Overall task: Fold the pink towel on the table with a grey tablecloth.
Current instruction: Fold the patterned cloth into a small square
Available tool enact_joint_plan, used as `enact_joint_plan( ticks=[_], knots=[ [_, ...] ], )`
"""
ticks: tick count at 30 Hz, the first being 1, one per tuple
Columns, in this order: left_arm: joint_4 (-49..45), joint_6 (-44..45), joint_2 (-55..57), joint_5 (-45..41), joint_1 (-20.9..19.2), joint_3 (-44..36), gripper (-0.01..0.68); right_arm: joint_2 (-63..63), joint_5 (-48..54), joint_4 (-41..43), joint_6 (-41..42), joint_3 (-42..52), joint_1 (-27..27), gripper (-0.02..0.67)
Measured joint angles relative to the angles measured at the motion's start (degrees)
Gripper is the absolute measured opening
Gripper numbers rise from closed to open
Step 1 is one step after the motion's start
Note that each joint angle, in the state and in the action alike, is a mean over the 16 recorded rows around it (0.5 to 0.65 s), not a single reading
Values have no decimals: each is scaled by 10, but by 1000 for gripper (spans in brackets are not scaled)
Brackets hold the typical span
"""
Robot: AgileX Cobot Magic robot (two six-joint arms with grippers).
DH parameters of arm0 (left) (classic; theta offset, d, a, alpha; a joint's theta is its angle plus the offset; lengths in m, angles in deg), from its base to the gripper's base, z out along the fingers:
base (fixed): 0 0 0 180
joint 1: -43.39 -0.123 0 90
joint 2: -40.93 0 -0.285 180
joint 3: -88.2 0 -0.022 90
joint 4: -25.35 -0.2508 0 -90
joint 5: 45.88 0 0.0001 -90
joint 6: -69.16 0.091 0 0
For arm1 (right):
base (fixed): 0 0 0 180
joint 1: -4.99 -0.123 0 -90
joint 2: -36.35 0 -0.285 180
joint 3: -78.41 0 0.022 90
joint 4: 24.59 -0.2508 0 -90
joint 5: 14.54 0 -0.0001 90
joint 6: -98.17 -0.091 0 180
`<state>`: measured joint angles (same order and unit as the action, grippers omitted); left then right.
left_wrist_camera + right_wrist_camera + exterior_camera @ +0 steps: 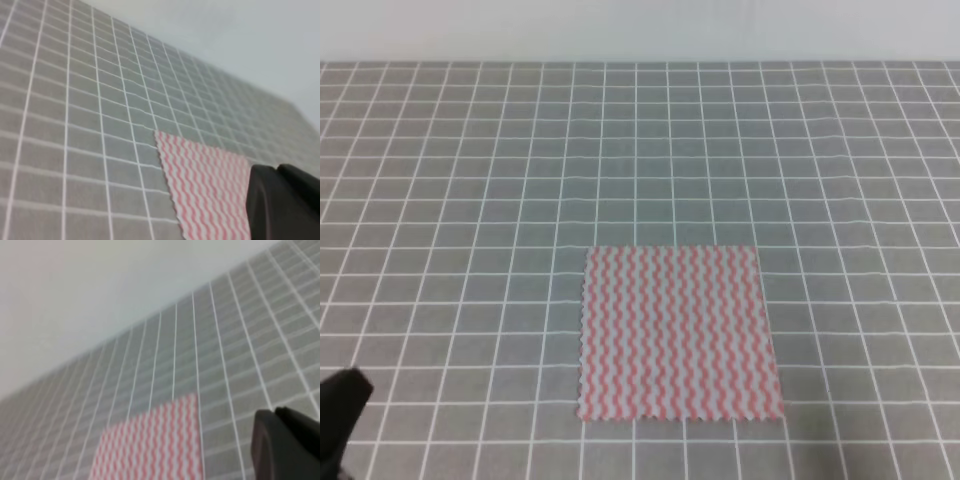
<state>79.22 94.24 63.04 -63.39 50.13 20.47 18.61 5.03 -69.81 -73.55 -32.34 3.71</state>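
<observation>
The pink towel [675, 333] lies flat and unfolded, one square sheet with wavy stripes, on the table with a grey tablecloth [470, 200], a little below the middle. A dark piece of my left gripper [340, 405] shows at the bottom left corner, well clear of the towel. In the left wrist view the towel [207, 187] is partly behind a black part of that gripper [282, 205]. The right wrist view has the towel [150, 447] left of a dark part of my right gripper [285, 445]. Both grippers' fingertips show in their wrist views.
The gridded grey cloth [235, 340] runs on to a pale wall [640, 30] at the far edge. Nothing else lies on it in these views.
</observation>
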Motion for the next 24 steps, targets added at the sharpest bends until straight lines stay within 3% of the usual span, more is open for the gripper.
enact_joint_plan(
  ticks=[13, 24],
  knots=[
    [17, 140, 276, -95, 12, 130, -2, -237, 209, 34, 58, -133, 0, -16],
    [94, 248, 374, -70, 75, 143, -1, -398, 253, 21, 104, -215, -25, -16]
  ],
)
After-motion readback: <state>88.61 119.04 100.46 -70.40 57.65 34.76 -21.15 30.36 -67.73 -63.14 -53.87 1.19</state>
